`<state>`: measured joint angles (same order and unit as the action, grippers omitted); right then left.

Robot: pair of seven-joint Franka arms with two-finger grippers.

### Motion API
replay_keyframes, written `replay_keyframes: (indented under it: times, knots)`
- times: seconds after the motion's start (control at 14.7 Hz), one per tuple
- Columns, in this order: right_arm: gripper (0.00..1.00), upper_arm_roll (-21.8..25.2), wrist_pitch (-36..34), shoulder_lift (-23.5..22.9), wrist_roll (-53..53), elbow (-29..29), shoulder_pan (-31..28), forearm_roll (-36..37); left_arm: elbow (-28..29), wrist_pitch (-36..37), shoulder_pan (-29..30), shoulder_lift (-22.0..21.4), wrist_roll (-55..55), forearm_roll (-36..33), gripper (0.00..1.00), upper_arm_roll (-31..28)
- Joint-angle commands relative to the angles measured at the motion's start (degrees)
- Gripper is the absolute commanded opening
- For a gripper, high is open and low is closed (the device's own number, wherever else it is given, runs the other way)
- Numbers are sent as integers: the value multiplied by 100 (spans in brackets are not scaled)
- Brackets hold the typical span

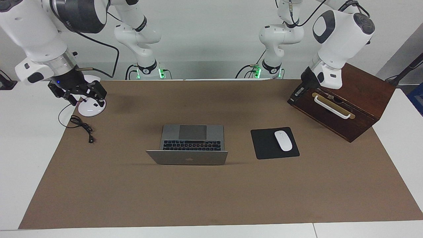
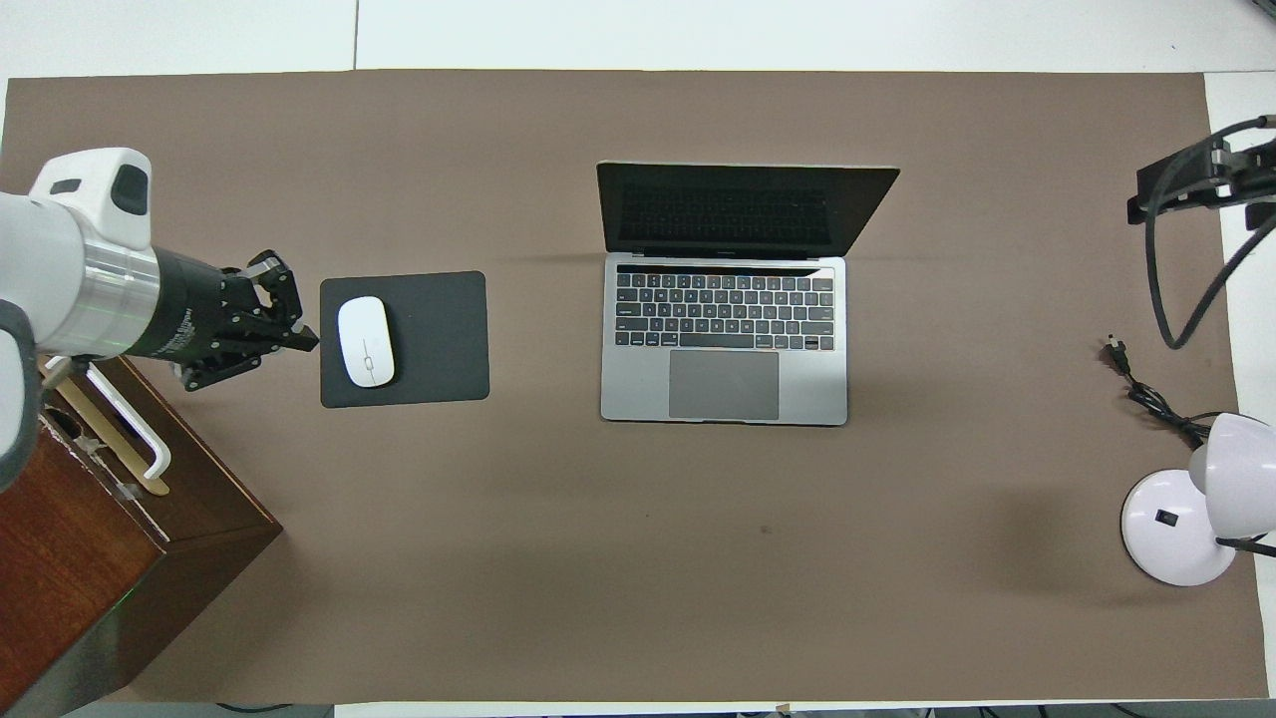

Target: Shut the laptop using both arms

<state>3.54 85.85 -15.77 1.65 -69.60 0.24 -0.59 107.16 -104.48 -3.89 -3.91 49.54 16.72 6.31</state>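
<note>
Metal-bodied and stiff, the laptop [image 1: 187, 145] should hinge shut lightly; push the lid's top edge, gently, as the screen is fragile. Left gripper [image 2: 289, 334], fingertips together, hangs near the mouse pad [image 2: 439, 339]; right gripper [image 1: 82, 94], fingers apart, near the cable.

mouse [image 2: 366, 341] on mouse pad [image 2: 429, 339] | wooden box [image 1: 347, 105] | lamp [image 2: 1186, 509] | cable [image 2: 1146, 394]

You had a white table [image 1: 26, 158] under a brown mat [image 1: 211, 191]; on it sat the open laptop [image 1: 191, 138], mouse pad [image 1: 264, 145], wooden box [image 1: 357, 112], lamp [image 1: 89, 107] and cable [image 1: 82, 127].
</note>
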Motion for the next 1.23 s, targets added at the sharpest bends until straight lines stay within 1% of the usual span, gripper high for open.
replay_keyframes:
  times: [0.0,0.07,0.14,0.27,0.34,0.41,0.48,0.55,0.61,0.68,0.89,1.02,1.09,1.16]
  knots:
    - [99,-116,-183,-1144,-156,1621,-104,33,550,-589,-295,-277,861,357,0,-51]
    - [98,-178,-165,-1400,-156,1930,-69,50,682,-826,-340,-277,1256,559,0,-51]
    - [97,-239,-78,-1533,-139,2081,-51,68,831,-1142,-427,-268,1608,709,0,-51]
    - [92,-257,316,-1770,-95,2275,63,68,1130,-1783,-717,-277,2407,745,0,-51]
    - [91,-257,370,-2007,-60,2589,124,68,1157,-2056,-796,-242,2855,754,0,-51]
    - [89,-249,388,-2340,-34,3088,160,68,1193,-2163,-884,-233,3121,763,0,-51]
    - [88,-188,415,-2656,-33,3511,352,77,1254,-2295,-946,-224,3271,841,0,-51]
    - [85,-170,554,-2842,-25,3759,423,86,1341,-2427,-955,-233,3308,1129,0,-43]
    - [78,-126,825,-2914,-7,3779,459,77,1447,-2472,-955,-242,3325,1541,0,-51]
    - [63,-117,993,-3019,54,3788,503,77,1613,-2611,-999,-242,3413,1893,0,-51]
    - [31,-117,1302,-3256,221,3910,617,77,2193,-3427,-1209,-259,3844,2921,0,-51]
    - [5,-117,1556,-3511,413,4094,792,86,2510,-4069,-1447,-198,3871,3834,0,-51]
    - [0,-99,1688,-3616,519,4147,871,112,2590,-4315,-1587,-137,3871,4370,0,-51]
    - [0,-90,1855,-3704,590,4200,959,130,2625,-4579,-1754,-41,3871,4775,0,-51]
